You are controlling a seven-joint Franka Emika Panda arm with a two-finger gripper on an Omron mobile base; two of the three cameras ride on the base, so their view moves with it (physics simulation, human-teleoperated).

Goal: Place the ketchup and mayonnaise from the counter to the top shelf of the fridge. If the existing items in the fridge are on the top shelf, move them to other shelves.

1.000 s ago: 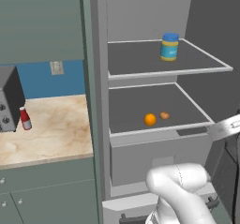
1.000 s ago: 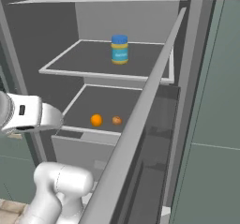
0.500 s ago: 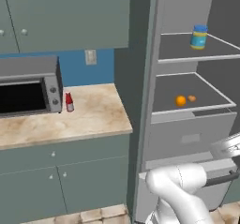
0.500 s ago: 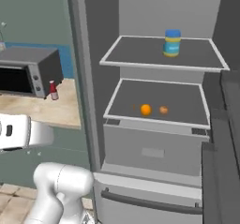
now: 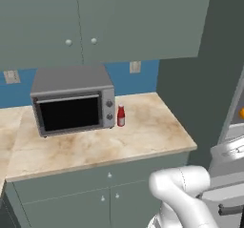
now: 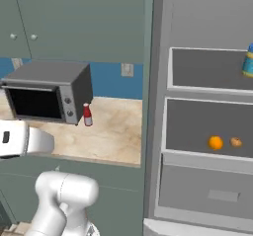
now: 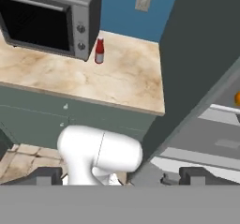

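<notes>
The ketchup [image 5: 120,116] [image 6: 87,115] [image 7: 99,51] stands upright on the counter [image 5: 143,141] [image 6: 118,141] just right of the microwave. The mayonnaise [image 6: 248,61] sits on the fridge's top shelf [image 6: 207,88], cut by the right edge of the right base view. On the shelf below lie the existing items, an orange fruit [image 6: 215,142] [image 7: 237,98] and a brownish lump [image 6: 236,142]. My gripper [image 7: 122,175] is open and holds nothing; in the hand view it stands well back from the counter, with the ketchup far ahead to the upper left.
A grey microwave [image 5: 71,100] [image 6: 47,92] takes up the counter's back left. Grey-green wall cabinets [image 5: 95,22] hang above it. The fridge's side wall [image 5: 200,88] bounds the counter on the right, and a grey drawer [image 6: 212,193] sits below the fridge shelves.
The whole picture has shifted: the base has swung left, so the fridge slid to the right and the counter with microwave and ketchup came to the middle. The gripper stays open.
</notes>
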